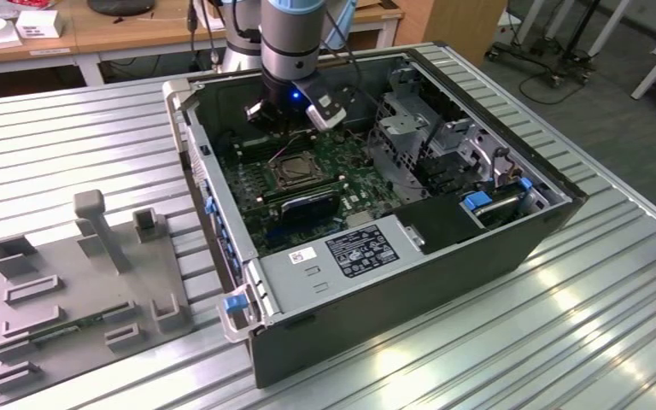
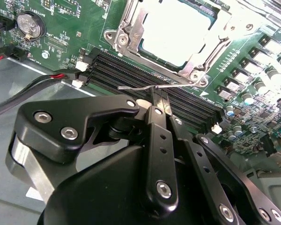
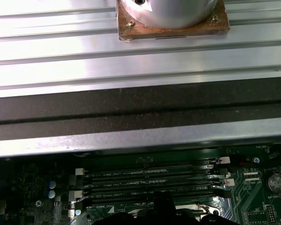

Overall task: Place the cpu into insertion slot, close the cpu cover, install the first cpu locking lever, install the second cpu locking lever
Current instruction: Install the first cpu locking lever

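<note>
Gripper (image 2: 159, 101): pinching shut on the cpu locking lever (image 2: 136, 87), black fingertips pressing together on the thin silver rod, seen in the second wrist view.
Lever position: lying across the long black memory slots (image 2: 131, 70), just beside the socket's edge, with 1 bent end sticking out past the fingers.
Cpu (image 2: 178, 30): sitting in the insertion slot (image 1: 291, 169), dull silver top showing through the frame, just beyond the gripper tips with the memory slots lying between.
Cpu cover (image 2: 132, 26): lying flat over the cpu, framing it on every visible side.
Motherboard (image 2: 70, 18): lying green on the floor of the open computer case (image 1: 419, 282), carrying a coin battery (image 2: 28, 24) off to 1 side of the socket.
Exterior view: showing the arm reaching down into the case from above, wrist hanging over the memory slots next to the socket; also taking in the slatted metal table (image 1: 601, 325) and a grey fixture tray (image 1: 78, 299) lying close beside the case at the exterior view's left.
Second wrist view: giving the close look at the grasp on the lever and at the lowered cover.
First wrist view: looking across 4 memory slots toward the case wall, the table slats and the arm's round base (image 3: 173, 14), with the gripper appearing as a dark shape just beside the slots.
</note>
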`<state>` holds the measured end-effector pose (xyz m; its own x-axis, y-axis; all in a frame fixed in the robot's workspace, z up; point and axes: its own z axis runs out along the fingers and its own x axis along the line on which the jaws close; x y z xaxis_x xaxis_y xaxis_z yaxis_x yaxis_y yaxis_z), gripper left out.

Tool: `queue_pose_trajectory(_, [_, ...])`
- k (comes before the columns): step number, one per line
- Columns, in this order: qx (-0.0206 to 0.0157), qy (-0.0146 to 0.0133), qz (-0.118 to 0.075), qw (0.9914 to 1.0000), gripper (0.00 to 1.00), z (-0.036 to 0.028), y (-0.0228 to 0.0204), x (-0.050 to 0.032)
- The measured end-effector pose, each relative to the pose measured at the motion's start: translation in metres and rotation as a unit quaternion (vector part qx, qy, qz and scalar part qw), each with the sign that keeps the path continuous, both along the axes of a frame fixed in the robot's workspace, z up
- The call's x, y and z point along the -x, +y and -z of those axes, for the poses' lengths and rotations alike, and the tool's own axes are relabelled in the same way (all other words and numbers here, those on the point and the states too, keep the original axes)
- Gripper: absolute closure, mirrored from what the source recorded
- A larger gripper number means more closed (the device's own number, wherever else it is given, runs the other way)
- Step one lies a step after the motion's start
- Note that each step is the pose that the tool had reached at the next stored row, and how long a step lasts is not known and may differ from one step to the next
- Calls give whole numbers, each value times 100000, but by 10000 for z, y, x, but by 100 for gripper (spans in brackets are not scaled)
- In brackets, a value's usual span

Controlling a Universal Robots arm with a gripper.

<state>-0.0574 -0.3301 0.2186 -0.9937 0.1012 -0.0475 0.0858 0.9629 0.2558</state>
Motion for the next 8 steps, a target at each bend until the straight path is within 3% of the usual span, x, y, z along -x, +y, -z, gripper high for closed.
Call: queue_pose_trajectory(8, [2, 2, 2, 100000, 89, 17, 0, -2])
